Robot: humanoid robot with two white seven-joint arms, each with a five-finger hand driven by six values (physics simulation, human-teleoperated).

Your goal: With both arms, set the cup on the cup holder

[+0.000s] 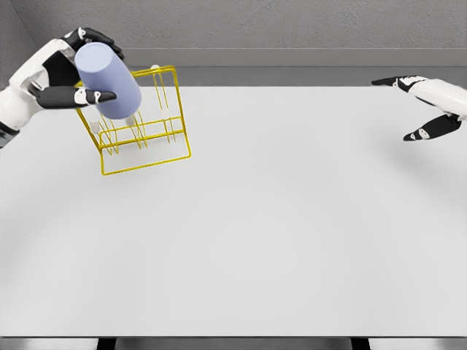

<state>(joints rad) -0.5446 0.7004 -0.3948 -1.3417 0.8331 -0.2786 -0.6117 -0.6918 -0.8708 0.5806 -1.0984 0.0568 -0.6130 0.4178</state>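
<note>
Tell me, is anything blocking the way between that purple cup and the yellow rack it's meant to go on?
Nothing visible does. The left hand holds the cup tilted right over the yellow wire cup holder, with only the rack's own pegs below it. The right hand hangs open far off at the table's right.

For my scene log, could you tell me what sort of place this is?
Probably a simulated test bench: a bare white table, plain grey walls, and only a yellow wire cup holder and lavender cup.

One pale lavender cylindrical cup (109, 79) is showing, along with one yellow wire cup holder (146, 138) and one broad white desk (292, 219). Two white robot arms are appearing, each ending in one black-fingered hand: left hand (76, 69), right hand (427, 106).
</note>
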